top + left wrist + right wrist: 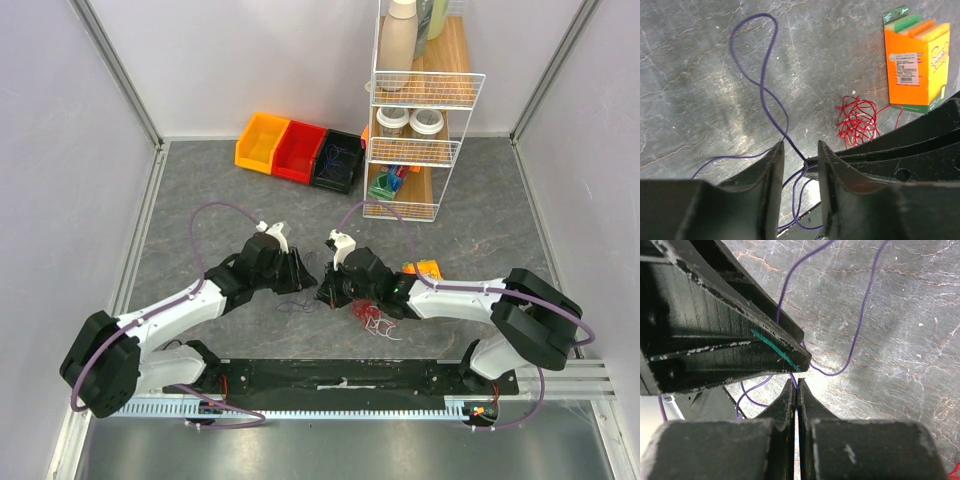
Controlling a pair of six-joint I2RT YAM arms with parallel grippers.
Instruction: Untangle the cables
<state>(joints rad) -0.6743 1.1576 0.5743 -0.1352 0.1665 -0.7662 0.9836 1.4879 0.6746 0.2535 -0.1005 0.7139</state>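
Cable (762, 85) (blue) btw parted L fingers (778, 161), R fingers (793, 392) pinched shut on it.

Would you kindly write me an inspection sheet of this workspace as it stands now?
Surface: grey marbled table, no spills seen.
Job's things: dark blue cable lies in loose loops and runs in between both grippers; red cable is bunched in a tangle apart from it.
Clutter: orange package lying beside the red tangle.
Grippers: left gripper open, jaws either side of the dark blue cable; right gripper shut, apparently pinching that same cable.
Cables: purple arm hoses arch over both arms.
Surroundings: yellow, red and black bins and a wire rack at the far edge; pale walls.
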